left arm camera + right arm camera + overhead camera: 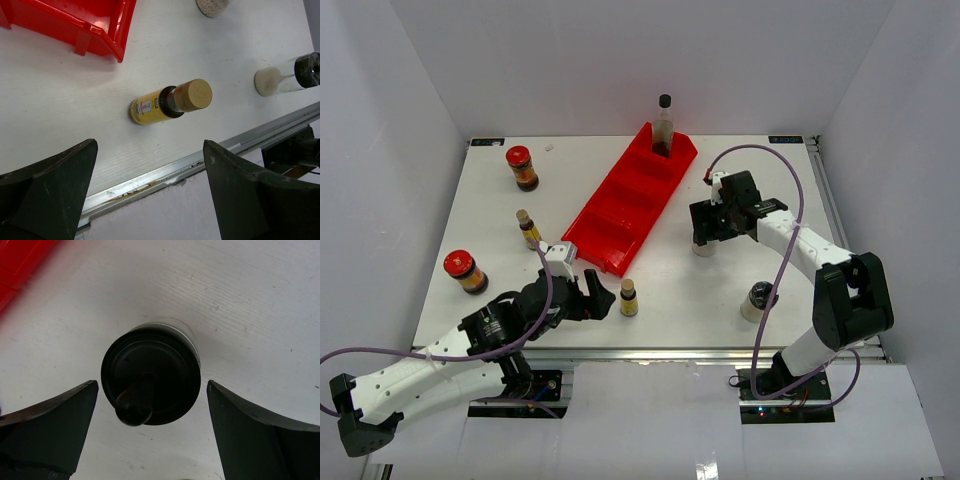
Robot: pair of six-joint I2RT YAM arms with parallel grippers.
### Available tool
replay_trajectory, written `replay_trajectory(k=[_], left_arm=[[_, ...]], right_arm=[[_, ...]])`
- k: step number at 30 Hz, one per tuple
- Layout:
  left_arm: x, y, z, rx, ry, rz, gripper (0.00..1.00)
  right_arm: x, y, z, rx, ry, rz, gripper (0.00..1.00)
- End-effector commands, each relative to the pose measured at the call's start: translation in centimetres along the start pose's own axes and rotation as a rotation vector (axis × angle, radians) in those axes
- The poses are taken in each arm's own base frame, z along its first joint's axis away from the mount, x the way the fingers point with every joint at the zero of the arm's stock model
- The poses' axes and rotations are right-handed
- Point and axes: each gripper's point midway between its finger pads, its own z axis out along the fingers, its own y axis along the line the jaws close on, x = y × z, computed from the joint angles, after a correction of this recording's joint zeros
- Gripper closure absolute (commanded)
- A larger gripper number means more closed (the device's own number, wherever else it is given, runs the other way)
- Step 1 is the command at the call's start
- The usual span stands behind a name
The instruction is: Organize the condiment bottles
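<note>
My right gripper (708, 226) (152, 385) hangs open straight above a stubby black-capped shaker (704, 246) (160, 360). Its fingers stand either side of the cap without touching it. My left gripper (603, 300) (150, 145) is open and empty, just left of a slim yellow-labelled bottle (628, 298) (165, 104) standing near the front edge. A tall clear black-capped bottle (664, 125) stands in the far end of the red tray (620, 215). A second yellow-labelled bottle (529, 229), two red-lidded jars (521, 167) (465, 271) and another shaker (758, 300) (285, 80) stand loose on the table.
The red tray (75, 25) lies diagonally across the middle, its near end close to the left gripper. The metal front rail (200, 160) of the table runs just under the left fingers. White walls enclose the table on three sides.
</note>
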Motion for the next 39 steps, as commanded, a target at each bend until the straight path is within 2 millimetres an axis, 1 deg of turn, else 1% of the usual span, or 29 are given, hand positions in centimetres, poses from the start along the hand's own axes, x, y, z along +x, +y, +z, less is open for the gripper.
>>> replay_trajectory(k=[1,10,15,16,20,21,23,24,26,28,29,30,31,32,34,38,39], left_arm=[[-0.3,0.5,-0.1,-0.024,-0.022,-0.019,0.02],[-0.3,0.4,-0.1,-0.016,-0.020,-0.018,0.02],[-0.5,0.3,-0.3,-0.006,-0.028,-0.020,0.02],[-0.5,0.3,-0.3,-0.004,-0.030,-0.021,0.02],[-0.5,0.2,-0.4,0.006,-0.034,-0.024,0.02],[-0.6,0.1,-0.4,0.009,-0.035,-0.025,0.02],[-0.5,0.1,-0.4,0.008,-0.033,-0.022,0.02],[-0.6,0.1,-0.5,0.011,-0.033,-0.023,0.02],[-0.5,0.1,-0.5,0.010,-0.032,-0.022,0.02],[-0.6,0.0,-0.6,0.015,-0.034,-0.024,0.02],[-0.6,0.0,-0.6,0.016,-0.033,-0.025,0.02],[-0.7,0.0,-0.7,0.018,-0.034,-0.026,0.02],[-0.7,-0.1,-0.7,0.020,-0.036,-0.028,0.02],[-0.8,-0.1,-0.8,0.024,-0.038,-0.030,0.02],[-0.9,-0.1,-0.9,0.028,-0.042,-0.031,0.02],[-1.0,-0.2,-1.0,0.036,-0.048,-0.035,0.02],[-0.9,-0.3,-1.0,0.038,-0.046,-0.034,0.02]], right_arm=[[-2.8,-0.1,-0.1,0.014,-0.080,-0.028,0.07],[-3.9,-0.7,0.7,0.042,-0.109,-0.043,0.14],[-4.0,-0.6,1.0,0.040,-0.095,-0.041,0.19],[-4.0,-0.6,1.0,0.040,-0.093,-0.042,0.24],[-4.5,-0.7,0.9,0.067,-0.091,-0.049,0.48],[-4.7,-0.7,0.8,0.075,-0.093,-0.053,0.60],[-5.3,-0.4,0.6,0.079,-0.097,-0.064,0.77],[-5.9,-0.4,0.3,0.081,-0.103,-0.066,0.92],[-8.0,0.2,-0.5,0.077,-0.143,-0.073,0.92],[-8.9,0.7,-0.9,0.075,-0.153,-0.081,0.92],[-10.6,1.2,-1.6,0.073,-0.183,-0.088,0.92],[-11.5,1.7,-1.9,0.069,-0.197,-0.098,0.92],[-12.8,2.2,-2.3,0.070,-0.219,-0.107,0.92],[-14.8,2.7,-3.0,0.074,-0.255,-0.113,0.92],[-16.6,4.1,-3.5,0.064,-0.280,-0.138,0.92],[-21.7,6.7,-4.2,0.049,-0.385,-0.236,0.92],[-22.7,7.2,-4.1,0.049,-0.409,-0.252,0.92]])
